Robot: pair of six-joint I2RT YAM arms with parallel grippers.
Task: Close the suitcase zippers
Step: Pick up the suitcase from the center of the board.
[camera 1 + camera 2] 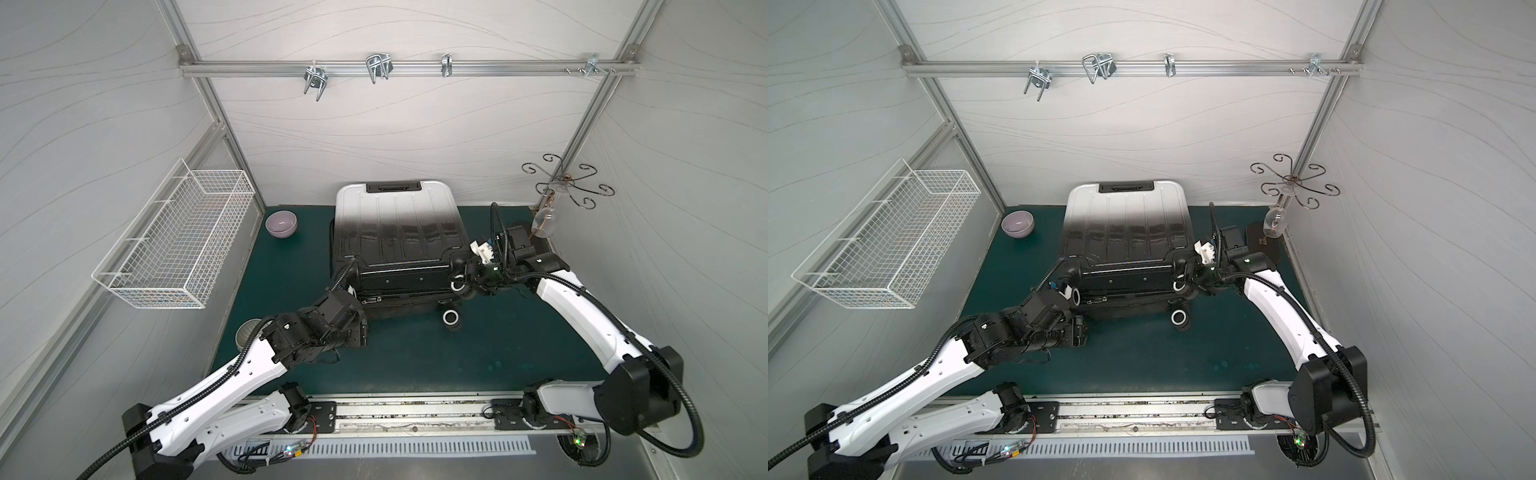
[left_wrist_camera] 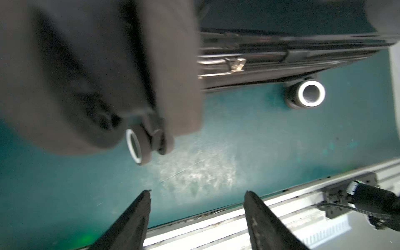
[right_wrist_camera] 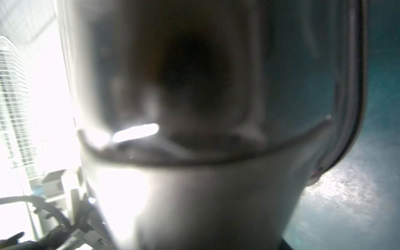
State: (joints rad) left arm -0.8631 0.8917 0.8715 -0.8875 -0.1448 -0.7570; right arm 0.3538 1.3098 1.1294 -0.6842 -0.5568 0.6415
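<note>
The suitcase (image 1: 397, 232), a ribbed hard-shell case fading white to black, lies on the dark green mat (image 1: 415, 365) near the back wall (image 1: 395, 137). The left wrist view alone shows clearly its black zipper band (image 2: 324, 58) with a metal pull (image 2: 237, 63), and the left gripper (image 2: 197, 194) spread wide, empty. The right gripper (image 1: 469, 272) sits at the case's near right corner; its state cannot be told.

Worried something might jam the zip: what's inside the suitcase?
The inside cannot be seen: the upper shell of the suitcase covers the lower one. Only the zippers along the near seam show.
</note>
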